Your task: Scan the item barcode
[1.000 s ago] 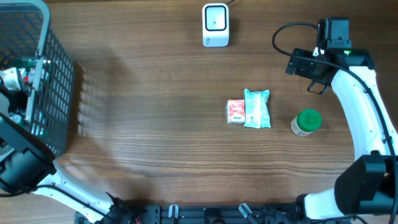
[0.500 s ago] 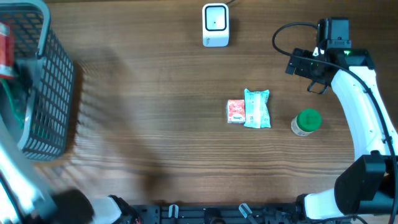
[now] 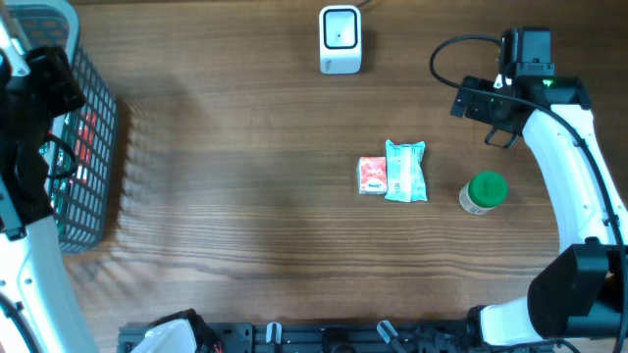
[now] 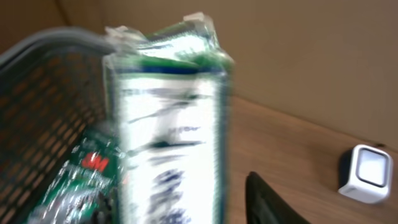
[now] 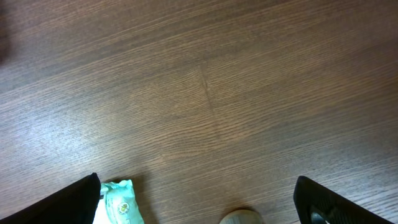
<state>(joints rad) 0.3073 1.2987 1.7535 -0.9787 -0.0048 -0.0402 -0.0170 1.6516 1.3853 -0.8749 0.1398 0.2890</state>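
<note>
Green-and-white packet (image 4: 168, 124), blurred, stands upright right in front of the left wrist camera, over the wire basket (image 3: 93, 147) at the desk's left edge. Left gripper (image 3: 41, 80) is there; its jaws are partly open and opening, can't tell whether they grip the packet. Right gripper (image 5: 199, 205) is wide open and empty, near the far right corner. Barcode scanner (image 3: 340, 39) sits at the far edge, well apart. Looks early: packet not yet carried over or scanned.

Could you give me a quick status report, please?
Right gripper open, empty. Left gripper over wire basket, blurred carton at its fingers, grip unclear. Scanner unobstructed.
</note>
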